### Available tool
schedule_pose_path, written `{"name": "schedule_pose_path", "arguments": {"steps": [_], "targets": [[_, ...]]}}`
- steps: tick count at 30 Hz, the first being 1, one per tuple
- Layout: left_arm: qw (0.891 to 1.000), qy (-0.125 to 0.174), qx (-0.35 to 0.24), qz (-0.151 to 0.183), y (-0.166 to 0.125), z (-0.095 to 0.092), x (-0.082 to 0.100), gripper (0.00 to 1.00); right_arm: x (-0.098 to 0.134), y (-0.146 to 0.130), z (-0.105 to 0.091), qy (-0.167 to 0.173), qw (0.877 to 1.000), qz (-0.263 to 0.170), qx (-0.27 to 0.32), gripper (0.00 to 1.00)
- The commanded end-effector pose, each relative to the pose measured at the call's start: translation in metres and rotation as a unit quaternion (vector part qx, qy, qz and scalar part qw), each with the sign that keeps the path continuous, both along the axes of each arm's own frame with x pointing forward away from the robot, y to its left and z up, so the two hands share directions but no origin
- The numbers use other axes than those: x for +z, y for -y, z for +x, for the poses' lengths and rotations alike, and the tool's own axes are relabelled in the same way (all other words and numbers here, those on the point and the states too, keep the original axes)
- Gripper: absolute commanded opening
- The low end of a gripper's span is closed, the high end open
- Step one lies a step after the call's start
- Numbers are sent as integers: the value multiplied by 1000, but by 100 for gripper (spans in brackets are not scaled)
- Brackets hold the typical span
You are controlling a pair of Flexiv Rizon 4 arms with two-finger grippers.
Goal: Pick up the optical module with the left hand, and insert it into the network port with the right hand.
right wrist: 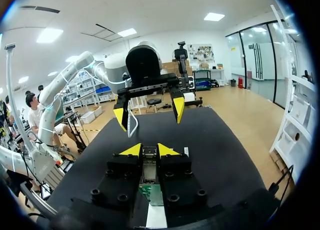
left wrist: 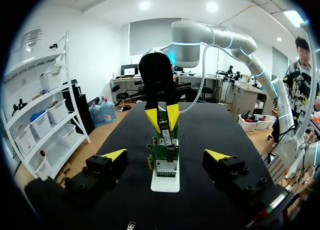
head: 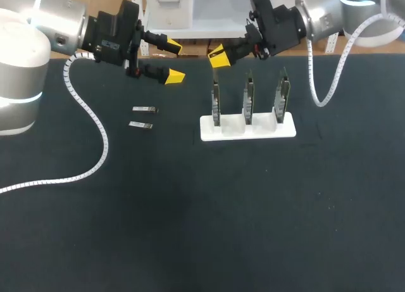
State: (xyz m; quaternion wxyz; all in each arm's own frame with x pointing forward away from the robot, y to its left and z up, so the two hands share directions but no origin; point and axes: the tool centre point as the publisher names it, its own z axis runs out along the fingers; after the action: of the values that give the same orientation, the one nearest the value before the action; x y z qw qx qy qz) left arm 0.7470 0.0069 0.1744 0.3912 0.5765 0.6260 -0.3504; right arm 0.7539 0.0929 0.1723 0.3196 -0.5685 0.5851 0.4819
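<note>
- The left arm (head: 25,64) comes in from the left side. Its white curly cable (head: 95,124) lies on the black table (head: 202,209).
- Two small optical modules (head: 145,109) lie flat on the table, one just beside the other. They sit below the left fingers and a bit nearer to me. Nothing touches them. Any print on them is too small to read.
- The white stand (head: 253,132) is on the table, off to the side of the modules. Three green boards (head: 249,99) stand upright in it, side by side.
- The left gripper (head: 172,61) hangs in the air above the table and points sideways at the stand. Its two yellow fingers are spread wide apart and hold nothing. Seen from its wrist, the boards line up straight ahead, in the gap between the fingers.
- The right gripper (head: 218,56) comes in from the far right corner. It hangs up high over the end board nearest the left gripper and points mostly sideways, toward the left gripper. I cannot tell if it is gripping anything.
</note>
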Motion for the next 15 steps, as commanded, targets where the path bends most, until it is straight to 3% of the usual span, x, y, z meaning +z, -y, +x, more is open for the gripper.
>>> {"name": "schedule_pose_path", "arguments": {"steps": [1,5,15], "targets": [[1000,-1,2,2,1,0,0,100,-4,-1,-3,-1,1000,-4,-3,0],[1000,-1,2,2,1,0,0,100,-5,-3,-4,-3,1000,-7,2,0],[1000,-1,2,2,1,0,0,100,17,2,-7,32,999,2,-3,0]]}}
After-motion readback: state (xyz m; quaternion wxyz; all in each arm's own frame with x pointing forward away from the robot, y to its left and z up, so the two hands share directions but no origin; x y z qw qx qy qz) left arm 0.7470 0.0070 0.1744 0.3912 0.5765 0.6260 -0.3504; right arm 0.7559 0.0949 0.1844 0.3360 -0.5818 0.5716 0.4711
